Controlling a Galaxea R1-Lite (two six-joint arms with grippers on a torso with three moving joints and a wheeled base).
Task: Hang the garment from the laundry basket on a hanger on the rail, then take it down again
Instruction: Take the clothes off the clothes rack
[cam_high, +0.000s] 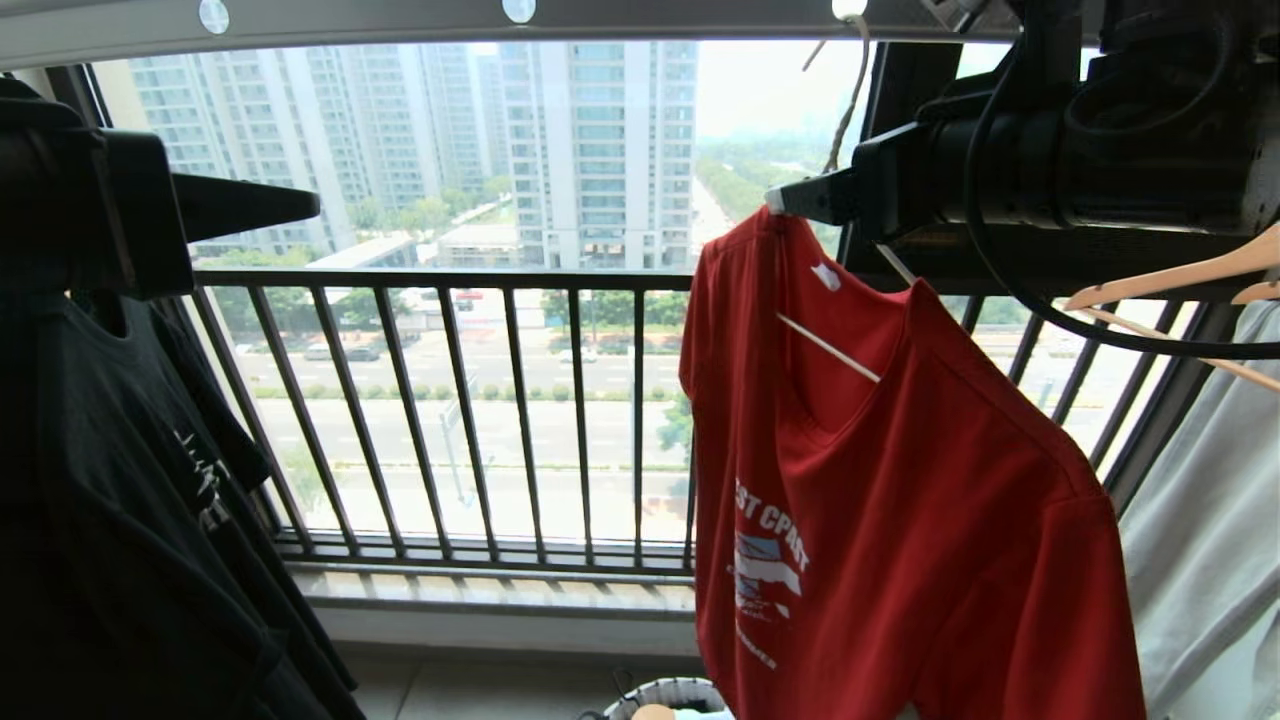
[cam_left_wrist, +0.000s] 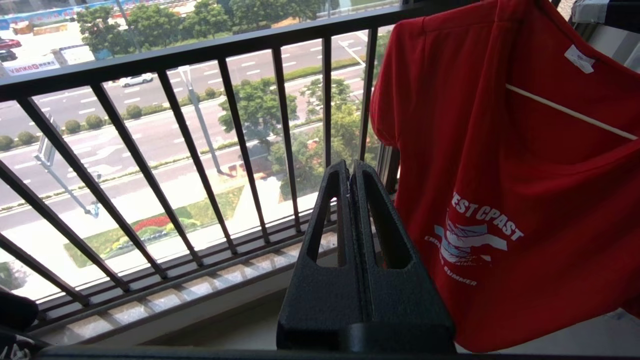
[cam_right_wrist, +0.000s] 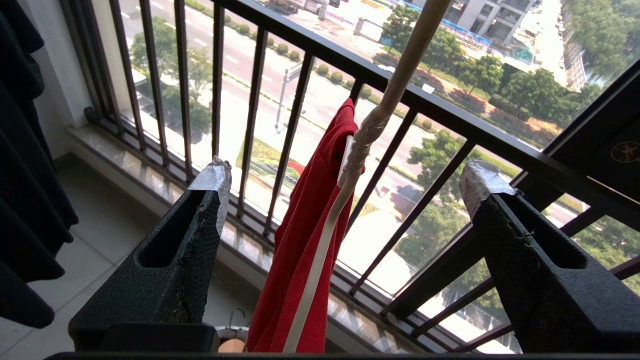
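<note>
Red T-shirt (cam_left_wrist: 500, 175) chest print: "EST CPAST", "SUMMER" below; roadside sign (cam_left_wrist: 30, 67): "Vanke".

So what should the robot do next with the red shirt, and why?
Probably close the right gripper on the hanger neck, to take the shirt down. Its fingers stand open around the hanger, and the red T-shirt hangs from the rail. The left gripper waits shut.

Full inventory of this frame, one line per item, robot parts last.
T-shirt: 1, red, on the wire hanger, right of centre.
Wire hanger: 1, off-white, hooked over the rail.
Rail: 1, grey with white discs, overhead.
Black shirt: 1, hanging far left.
Wooden hangers: at least 2, far right.
Pale garment: 1, grey-green, right edge.
Laundry basket: 1, white mesh, on the floor.
Window railing: dark bars.
Left hand: shut, empty, parked.
Right hand: open, astride the hanger neck.
</note>
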